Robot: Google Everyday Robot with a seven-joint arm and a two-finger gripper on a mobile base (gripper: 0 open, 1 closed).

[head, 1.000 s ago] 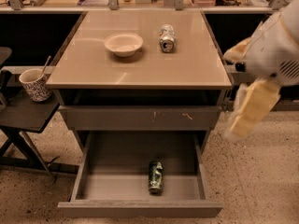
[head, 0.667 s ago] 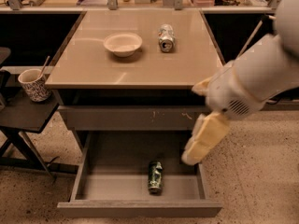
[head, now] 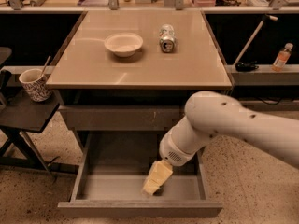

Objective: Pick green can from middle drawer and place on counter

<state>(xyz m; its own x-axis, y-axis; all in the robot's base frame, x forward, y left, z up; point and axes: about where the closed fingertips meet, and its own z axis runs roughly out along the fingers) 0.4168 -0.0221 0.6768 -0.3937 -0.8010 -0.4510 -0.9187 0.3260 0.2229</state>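
Observation:
The middle drawer (head: pixel 107 186) is pulled open at the bottom of the grey cabinet, and its grey floor shows. My gripper (head: pixel 156 178) reaches down into the drawer, right of its middle, on the end of the white arm (head: pixel 219 125). It covers the spot where the green can lay, so the can is hidden behind it. The tan counter (head: pixel 140 66) is the cabinet's top, above the drawer.
On the counter are a white bowl (head: pixel 124 44) and a pale silver-white can (head: pixel 167 38) lying on its side. The closed drawer front (head: pixel 117 117) sits above the open one. A dark side table (head: pixel 25 113) with a patterned cup (head: pixel 35 84) stands at the left. A bottle (head: pixel 282 56) is at the right.
The arm has swung from the right of the cabinet down and left into the open drawer. The gripper now covers the green can, which showed before.

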